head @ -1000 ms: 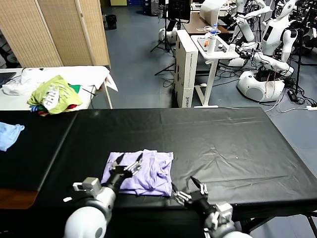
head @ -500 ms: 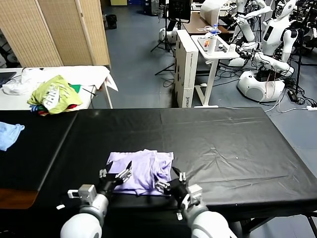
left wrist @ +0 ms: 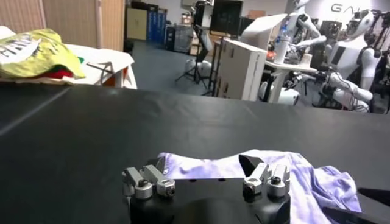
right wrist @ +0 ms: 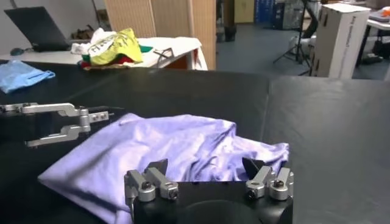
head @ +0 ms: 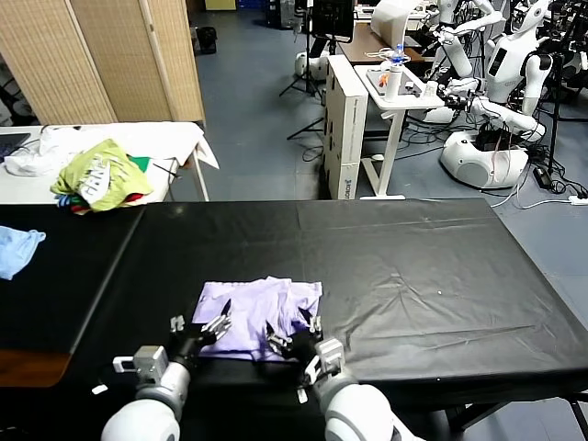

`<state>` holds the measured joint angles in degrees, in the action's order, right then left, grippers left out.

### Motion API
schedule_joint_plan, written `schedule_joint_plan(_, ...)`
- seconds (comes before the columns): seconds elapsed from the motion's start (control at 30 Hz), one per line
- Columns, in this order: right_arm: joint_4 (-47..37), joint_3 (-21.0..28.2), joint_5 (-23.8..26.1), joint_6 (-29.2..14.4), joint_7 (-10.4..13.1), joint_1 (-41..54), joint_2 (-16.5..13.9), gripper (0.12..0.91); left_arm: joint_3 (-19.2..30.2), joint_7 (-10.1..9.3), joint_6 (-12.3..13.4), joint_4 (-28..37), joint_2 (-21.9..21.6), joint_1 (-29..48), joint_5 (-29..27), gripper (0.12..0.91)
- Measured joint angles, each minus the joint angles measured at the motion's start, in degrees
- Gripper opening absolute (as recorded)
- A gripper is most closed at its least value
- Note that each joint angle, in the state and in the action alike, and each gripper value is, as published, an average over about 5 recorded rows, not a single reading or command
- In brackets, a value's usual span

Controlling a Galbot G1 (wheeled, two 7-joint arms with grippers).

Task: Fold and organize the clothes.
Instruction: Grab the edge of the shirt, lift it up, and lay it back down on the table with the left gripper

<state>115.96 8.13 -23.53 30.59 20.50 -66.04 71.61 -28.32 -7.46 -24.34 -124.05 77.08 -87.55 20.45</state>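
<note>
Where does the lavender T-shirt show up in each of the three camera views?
Head view: lavender T-shirt lies bunched at the black table's near edge, by both grippers.
Left wrist view: low, right of centre, just beyond the fingers.
Right wrist view: fills the middle.
Shared landmark: the yellow-green garment on the white side table.

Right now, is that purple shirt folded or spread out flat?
Folded, roughly: the purple shirt lies as a compact, rumpled, layered bundle on the black table, no sleeves spread out.
</note>
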Motion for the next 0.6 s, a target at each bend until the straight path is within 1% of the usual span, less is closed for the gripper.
schedule_joint_plan(0.1,-0.78,0.08,0.23,0.07,0.19,0.15,0.56,0.591,-0.36,0.01,0.04,-0.16,-0.04,-0.13,0.03,0.907)
schedule_joint_plan(0.2,-1.36,0.08,0.3,0.27,0.27,0.01,0.83,0.533,-0.63,0.01,0.06,-0.29,-0.11,-0.28,0.11,0.907)
schedule_joint_plan(0.33,-1.51,-0.13,0.31,0.4,0.35,-0.46,0.93,0.489,-0.77,0.01,0.08,-0.35,-0.18,-0.37,0.24,0.907)
schedule_joint_plan(0.37,-1.41,-0.24,0.31,0.37,0.35,-0.62,0.93,0.466,-0.77,0.01,0.08,-0.36,-0.19,-0.38,0.27,0.907)
schedule_joint_plan(0.43,-1.08,-0.52,0.35,0.25,0.36,-0.97,0.93,0.383,-0.78,0.01,0.08,-0.37,-0.18,-0.4,0.31,0.907)
schedule_joint_plan(0.53,-0.34,-1.11,0.65,-0.26,0.3,-1.62,0.8,0.21,-0.77,0.0,0.08,-0.35,-0.14,-0.43,0.34,0.907)
schedule_joint_plan(0.6,0.31,-1.64,0.97,-0.66,0.2,-2.21,0.5,0.151,-0.76,-0.02,0.08,-0.33,-0.09,-0.44,0.35,0.907)
